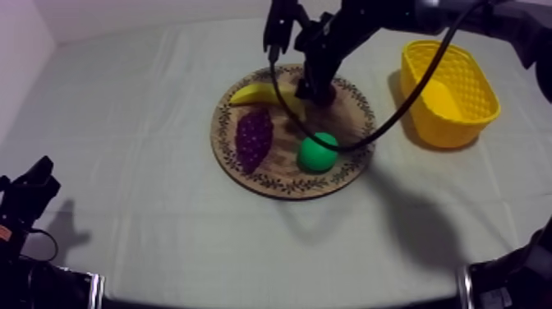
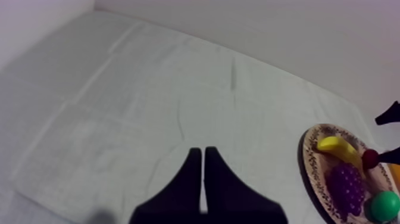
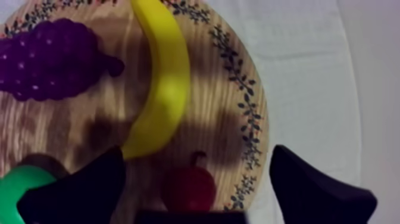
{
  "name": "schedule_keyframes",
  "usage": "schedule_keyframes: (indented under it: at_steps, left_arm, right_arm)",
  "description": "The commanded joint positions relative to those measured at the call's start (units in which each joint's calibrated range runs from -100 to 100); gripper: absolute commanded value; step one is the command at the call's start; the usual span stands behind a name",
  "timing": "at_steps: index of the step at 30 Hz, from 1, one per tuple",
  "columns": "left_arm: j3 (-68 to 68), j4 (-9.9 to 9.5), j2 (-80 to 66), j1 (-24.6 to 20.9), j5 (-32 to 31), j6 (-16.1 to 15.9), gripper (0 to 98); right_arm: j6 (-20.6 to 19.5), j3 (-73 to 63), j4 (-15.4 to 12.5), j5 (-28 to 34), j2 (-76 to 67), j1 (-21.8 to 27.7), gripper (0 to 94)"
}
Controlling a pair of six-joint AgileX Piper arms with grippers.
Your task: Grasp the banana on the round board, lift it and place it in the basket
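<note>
The yellow banana (image 1: 259, 93) (image 3: 161, 83) lies on the far left part of the round wooden board (image 1: 353, 123) (image 3: 238, 89). My right gripper (image 1: 310, 82) (image 3: 197, 154) hangs open just above the board, its fingers astride the small red fruit (image 3: 189, 187) and near the banana's end, holding nothing. The yellow basket (image 1: 448, 90) stands to the right of the board. My left gripper (image 1: 33, 185) (image 2: 204, 179) rests shut at the table's near left, far from the board (image 2: 312, 161) and the banana (image 2: 339, 149).
Purple grapes (image 1: 253, 137) (image 3: 50, 65) and a round green fruit (image 1: 317, 152) (image 3: 18, 184) share the board with the banana. Bare cloth lies left of the board and in front of it.
</note>
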Motion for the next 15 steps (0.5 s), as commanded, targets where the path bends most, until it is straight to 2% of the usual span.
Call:
schedule_keyframes:
  at_steps: [1, 15]
  left_arm:
    - [0.0, -0.02, 0.0, 0.0, 0.0, 0.0, 0.1]
    - [0.0, -0.02, 0.0, 0.0, 0.0, 0.0, 0.1]
  right_arm:
    - [-0.7, -0.1, 0.5, 0.3, 0.2, -0.6, 72.7]
    - [-3.6, -4.8, 2.1, 0.3, 5.5, -3.5, 71.7]
